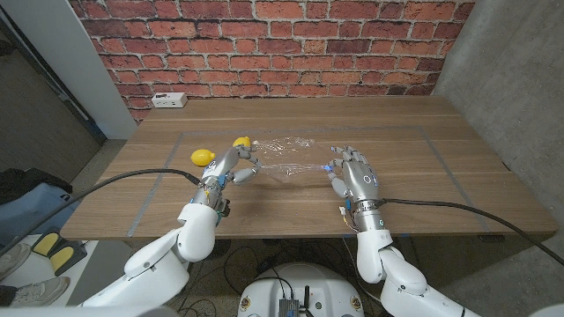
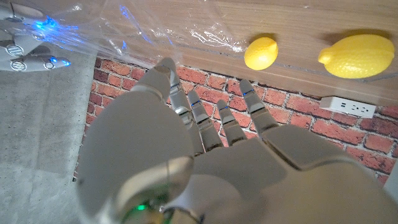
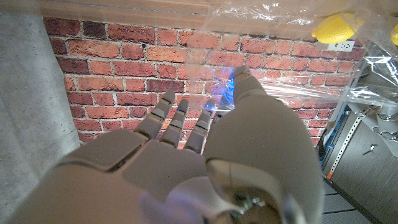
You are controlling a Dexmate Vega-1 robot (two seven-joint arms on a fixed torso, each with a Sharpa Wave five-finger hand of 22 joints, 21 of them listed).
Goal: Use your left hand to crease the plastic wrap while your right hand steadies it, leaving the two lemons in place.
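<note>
A crumpled sheet of clear plastic wrap [image 1: 286,151] lies mid-table. Two yellow lemons sit at its left: one lemon [image 1: 204,157] just off the wrap, the other lemon [image 1: 241,142] at its corner; the left wrist view shows both lemons [image 2: 261,53] [image 2: 356,56] too. My left hand [image 1: 231,169] reaches to the wrap's near-left edge, thumb and index finger pinching it. My right hand [image 1: 354,176] stands at the wrap's right edge, its thumb and index finger pinching the wrap [image 3: 298,93], which rises a little there.
A white power strip [image 1: 168,99] lies at the table's far left by the brick wall. Grey tape lines [image 1: 159,180] mark a rectangle on the wooden table [image 1: 414,123]. Black cables trail from both arms off to the sides.
</note>
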